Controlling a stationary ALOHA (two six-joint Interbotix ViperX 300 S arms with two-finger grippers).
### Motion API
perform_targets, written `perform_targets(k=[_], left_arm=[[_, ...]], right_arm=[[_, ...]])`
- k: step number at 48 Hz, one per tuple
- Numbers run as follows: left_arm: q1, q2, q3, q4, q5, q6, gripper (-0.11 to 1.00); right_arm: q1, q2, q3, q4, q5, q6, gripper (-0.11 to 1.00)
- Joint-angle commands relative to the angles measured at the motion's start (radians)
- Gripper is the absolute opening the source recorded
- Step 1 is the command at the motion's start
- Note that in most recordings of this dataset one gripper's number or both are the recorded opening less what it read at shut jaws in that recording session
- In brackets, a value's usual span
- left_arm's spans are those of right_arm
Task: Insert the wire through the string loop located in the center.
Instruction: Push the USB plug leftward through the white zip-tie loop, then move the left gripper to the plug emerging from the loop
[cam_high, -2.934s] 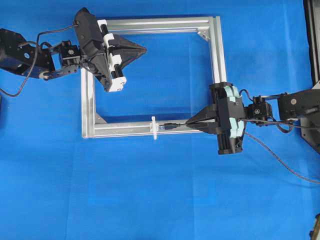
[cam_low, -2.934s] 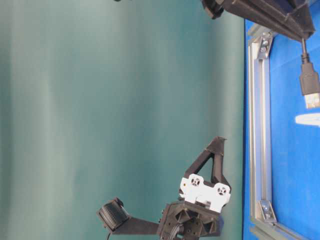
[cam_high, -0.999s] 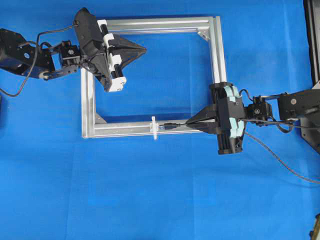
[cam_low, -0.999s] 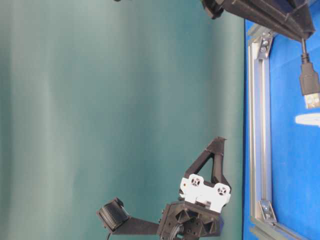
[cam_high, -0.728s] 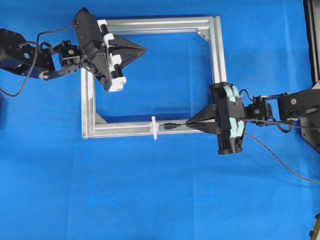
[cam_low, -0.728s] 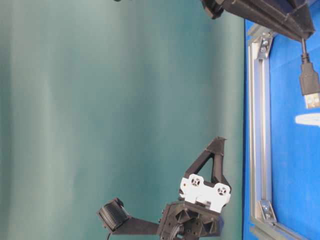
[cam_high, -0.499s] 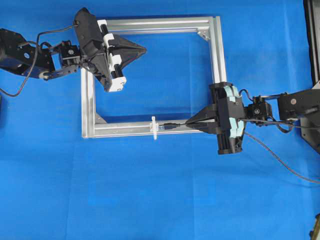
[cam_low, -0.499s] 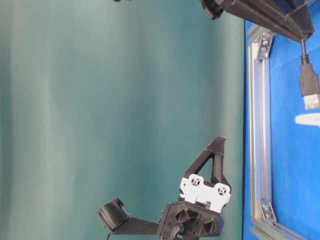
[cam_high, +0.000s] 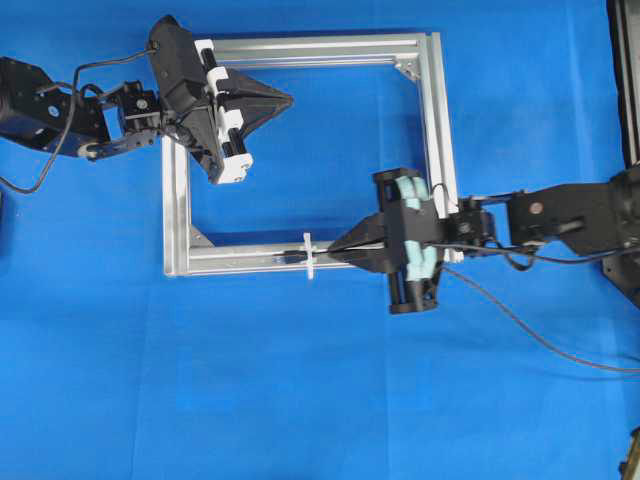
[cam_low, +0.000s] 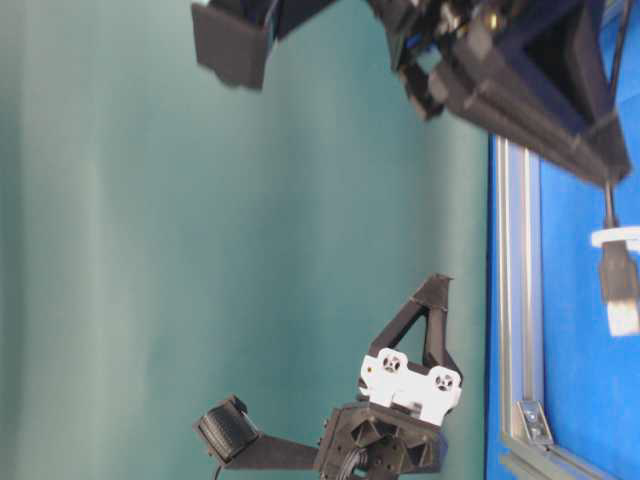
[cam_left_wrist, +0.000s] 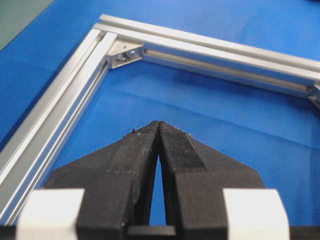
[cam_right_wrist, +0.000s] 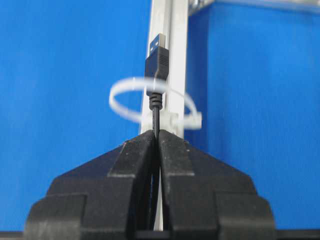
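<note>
The silver frame (cam_high: 320, 48) lies flat on the blue cloth. The white string loop (cam_high: 309, 257) stands on its near bar, and it also shows in the right wrist view (cam_right_wrist: 125, 109). My right gripper (cam_high: 335, 246) is shut on the black wire (cam_right_wrist: 156, 112) just behind the loop. The wire runs through the loop, and its plug (cam_right_wrist: 156, 60) sticks out on the far side, over the bar. The table-level view shows the plug (cam_low: 620, 290) past the loop (cam_low: 618, 237). My left gripper (cam_high: 288, 99) is shut and empty, hovering over the frame's far left part (cam_left_wrist: 158, 124).
The wire's slack (cam_high: 530, 335) trails off to the right over the cloth. The frame's corner bracket (cam_left_wrist: 124, 54) lies ahead of the left gripper. A dark stand edge (cam_high: 625, 80) runs along the right side.
My right gripper has moved left along the near bar, carrying the plug from just right of the loop through it. The left arm has not moved.
</note>
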Motion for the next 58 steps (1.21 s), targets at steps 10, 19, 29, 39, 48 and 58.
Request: perform_targets(k=[10,19,29,39,48,58], left_arm=[[0.0,-0.031,-0.006,0.003,-0.005,0.002,0.0],[0.002,-0.031,-0.006,0.002,-0.005,0.002,0.0],[0.0,-0.031,-0.006,0.003,-0.005,0.002,0.0],[0.002,-0.031,-0.006,0.003,-0.005,0.002,0.0],[0.0,-0.031,-0.006,0.003,-0.005,0.002,0.0],[0.0,-0.031,-0.006,0.003,-0.005,0.0,0.0]], right_arm=[[0.002,0.023,-0.074,-0.002,0.023,-0.002,-0.02],[0.003,0.023,-0.069,-0.002,0.025,-0.002,-0.02],[0.003,0.023,-0.067,-0.002,0.025,-0.002,-0.02],[0.003,0.023,-0.067,-0.002,0.025,-0.002,-0.02],[0.003,0.023,-0.067,-0.003,0.025,-0.002,-0.02],[0.003,0.023,-0.067,-0.003,0.023,-0.002,-0.02]])
